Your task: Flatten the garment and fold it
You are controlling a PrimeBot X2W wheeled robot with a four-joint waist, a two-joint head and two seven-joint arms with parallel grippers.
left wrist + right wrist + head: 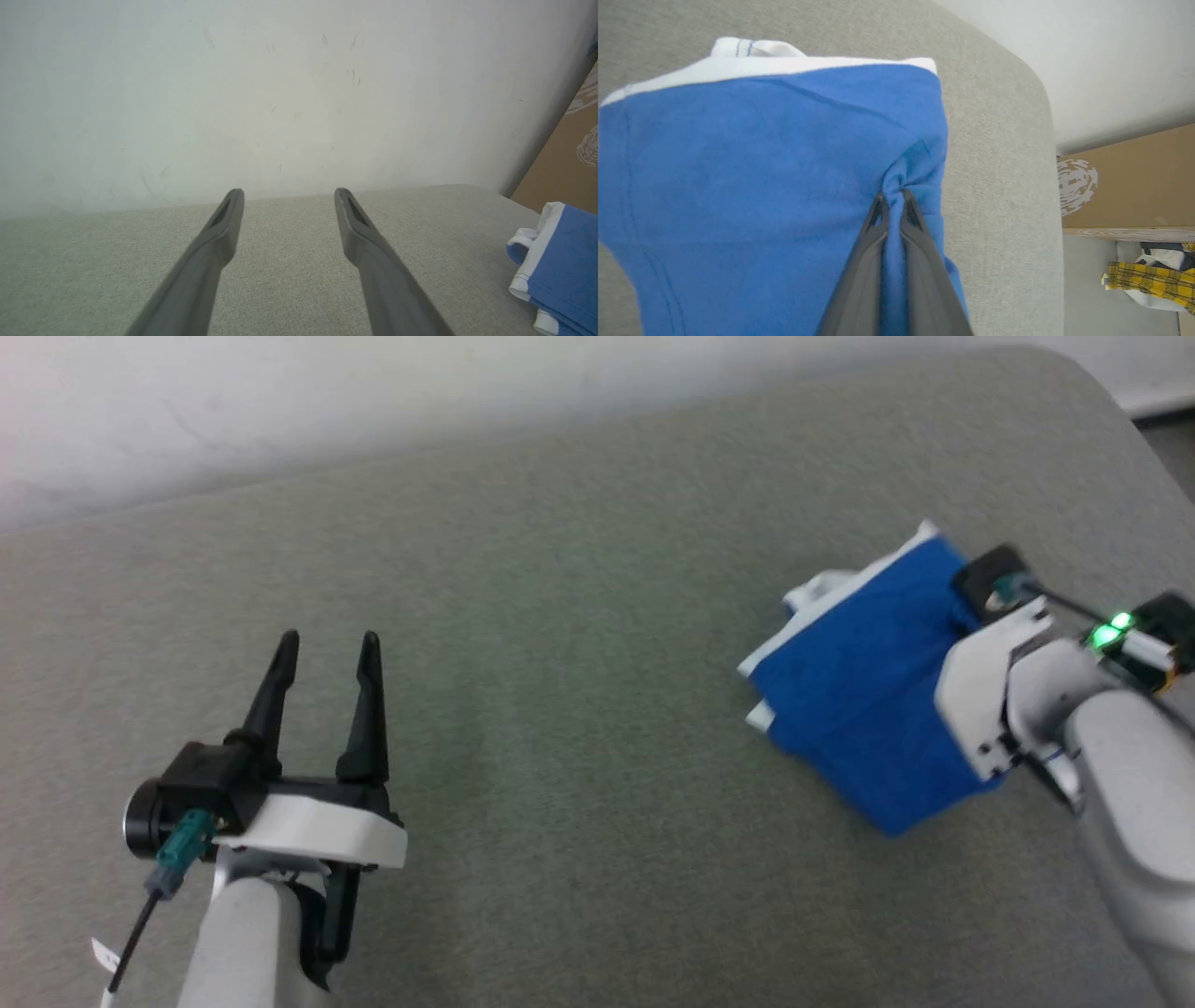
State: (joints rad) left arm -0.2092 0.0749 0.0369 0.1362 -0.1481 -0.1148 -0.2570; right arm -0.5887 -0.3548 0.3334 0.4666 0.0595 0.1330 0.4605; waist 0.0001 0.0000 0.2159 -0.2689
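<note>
Right gripper [892,199] pinched shut on the blue shorts [752,163]
The shorts lie at three o'clock on the grey surface [560,616]; left gripper [330,649] at eight o'clock, spread wide, empty.

You see the garment [859,691], bright blue with white trim, folded into a compact, roughly rectangular bundle. It lies on the grey padded surface [560,569], near that surface's far right rounded corner. The white trim edges are stacked on the side facing the surface's middle. Toward the surface's right edge, a small ridge of blue cloth bunches up, pinched between the closed fingers of the right gripper [892,198].
</note>
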